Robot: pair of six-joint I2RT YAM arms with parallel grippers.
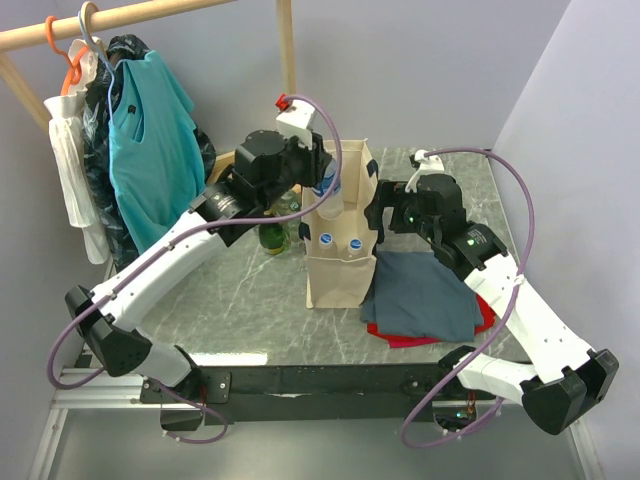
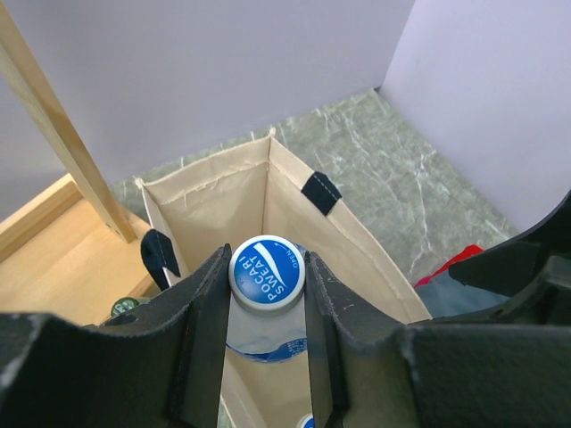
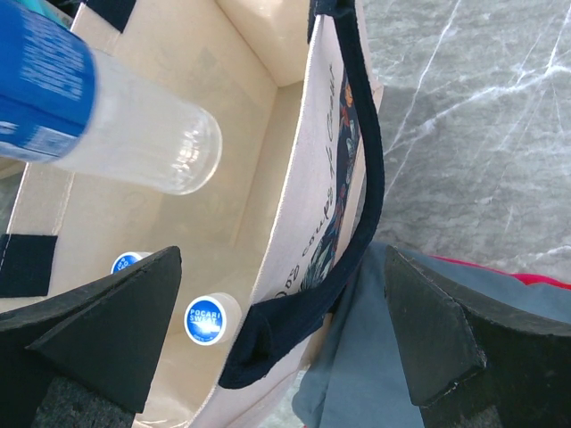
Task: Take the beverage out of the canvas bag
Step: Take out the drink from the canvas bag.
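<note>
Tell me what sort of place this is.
Probably a staged robot test cell, not a home: plain lilac walls box in a marble-look table, a wooden clothes rail holds garments at the back left, and two robot arms are bolted at the near edge.

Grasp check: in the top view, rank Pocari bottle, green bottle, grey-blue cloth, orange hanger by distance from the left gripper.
1. Pocari bottle, held by left gripper.
2. Green bottle, left of canvas bag.
3. Grey-blue cloth, right of bag.
4. Orange hanger, far top-left.
</note>
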